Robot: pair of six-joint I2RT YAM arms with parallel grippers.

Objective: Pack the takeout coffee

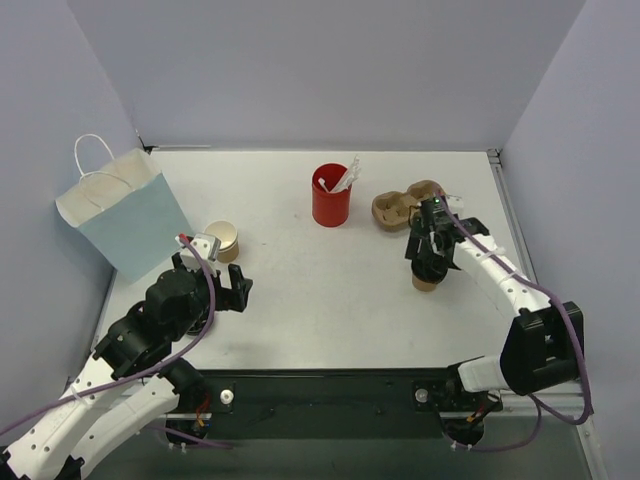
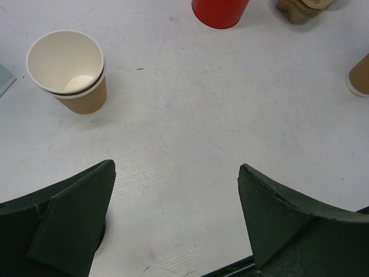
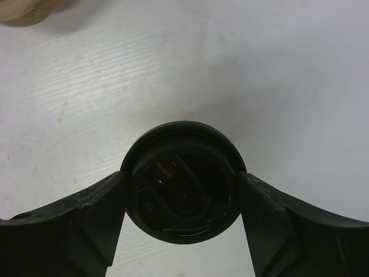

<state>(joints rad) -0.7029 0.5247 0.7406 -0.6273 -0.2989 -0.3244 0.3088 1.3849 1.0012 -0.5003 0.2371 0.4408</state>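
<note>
Between the fingers [image 3: 86, 216] of the right gripper [image 3: 181, 180], the takeout coffee [image 3: 184, 199] stands clamped by its black lid. The left gripper [image 2: 177, 166] hangs spread wide, a lidless cup [image 2: 66, 63] ahead to its left.

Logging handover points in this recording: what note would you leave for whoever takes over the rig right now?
Left gripper: open, empty, above bare table.
Right gripper: shut on the black plastic lid of the small kraft-brown paper takeout coffee, which is near the brown pulp cup carrier.
Done: grasp. Left: lift and pack it; the pale blue paper bag stands at far left.
</note>
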